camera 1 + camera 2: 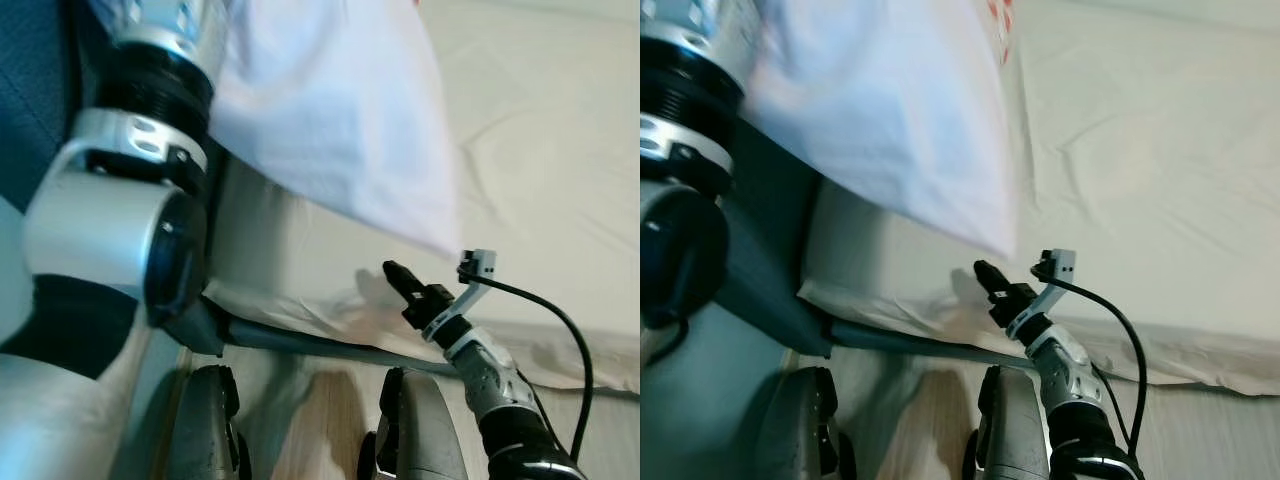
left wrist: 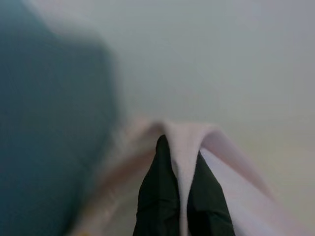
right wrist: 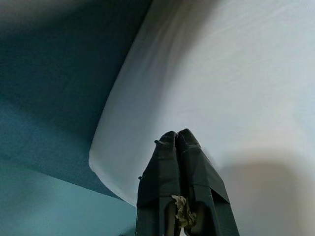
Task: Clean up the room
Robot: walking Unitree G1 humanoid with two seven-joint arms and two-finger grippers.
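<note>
Left eye view: white pillowcase (image 1: pixel 330 110) hanging from the raised left arm (image 1: pixel 120 220) over the bed (image 1: pixel 540 150), its lower corner near the bed's front edge. Right pincer (image 1: pixel 400 280) low beside that edge, under the hanging corner, fingers pressed together. Wooden floor (image 1: pixel 320 420) below.

Left wrist view: left pincer (image 2: pixel 179 169) clamped on a fold of the pillowcase, blurred.

Right wrist view: right pincer closed with nothing held, pointing at the white sheet beside a teal panel (image 3: pixel 59 88).

Bed (image 1: pixel 560 150) with cream sheet, dark teal frame (image 1: pixel 765 265) along edge, pale wood floor (image 1: pixel 320 420) below, soft light.
</note>
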